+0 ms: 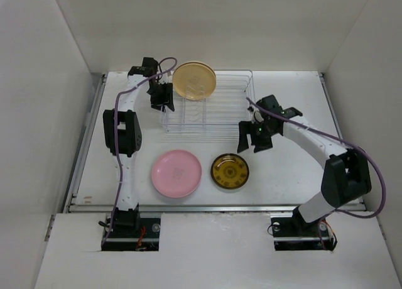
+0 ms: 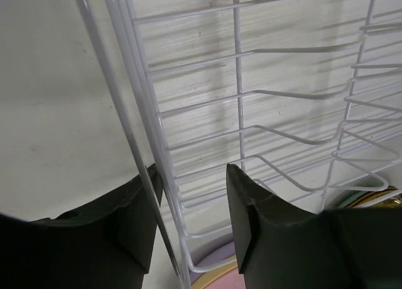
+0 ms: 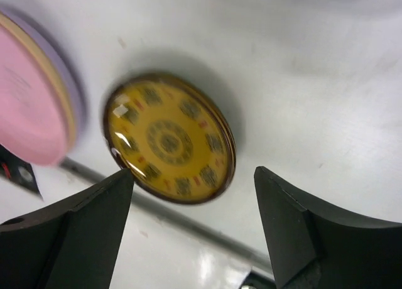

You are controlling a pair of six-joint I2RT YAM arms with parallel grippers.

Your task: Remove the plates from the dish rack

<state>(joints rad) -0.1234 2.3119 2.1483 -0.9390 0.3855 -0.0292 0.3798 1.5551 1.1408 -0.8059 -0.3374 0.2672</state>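
The wire dish rack [image 1: 213, 113] stands at the back middle of the table. A cream plate [image 1: 194, 80] stands upright in its far-left end. My left gripper [image 1: 162, 97] is at the rack's left end; in the left wrist view the left gripper [image 2: 190, 176] is open with the rack's [image 2: 239, 81] end wires between its jaws. A pink plate [image 1: 176, 173] lies flat in front on top of a yellow and a lavender one [image 3: 31, 107]. An amber patterned plate [image 1: 229, 171] lies beside it. My right gripper [image 1: 254, 137] is open and empty above the amber plate [image 3: 169, 138]. No dark-teal plate shows clearly.
White walls enclose the table on the left, back and right. A metal rail [image 1: 213, 207] runs along the near table edge, in front of the flat plates. Each arm carries a purple cable; the right arm's cable [image 1: 370, 169] loops out to the right.
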